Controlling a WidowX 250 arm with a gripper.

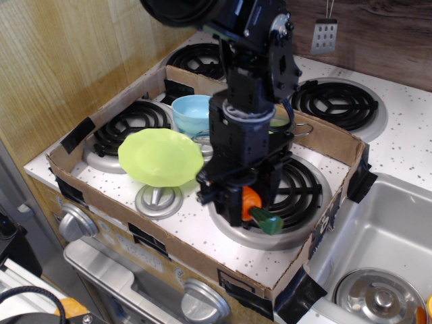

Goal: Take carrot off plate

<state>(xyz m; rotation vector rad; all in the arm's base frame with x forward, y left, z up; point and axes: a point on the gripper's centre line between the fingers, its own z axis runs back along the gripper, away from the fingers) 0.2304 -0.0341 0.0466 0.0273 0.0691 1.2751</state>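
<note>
While the gripper (248, 202) is hanging low over the front-right burner (297, 196), its jaws are clamping the carrot (255, 208) at the orange body. Green stub is poking out below and right of the claw; long axis is tilting downward toward the front edge. Carrot is sitting clear of the plate (160, 157), which is lying left of the claw, apart from it. Blue bowl (197, 112) is resting behind-left. Cardboard walls (202, 253) are fencing the speckled stovetop; sink (378, 270) is lying right. Room for lowering looks adequate.
</note>
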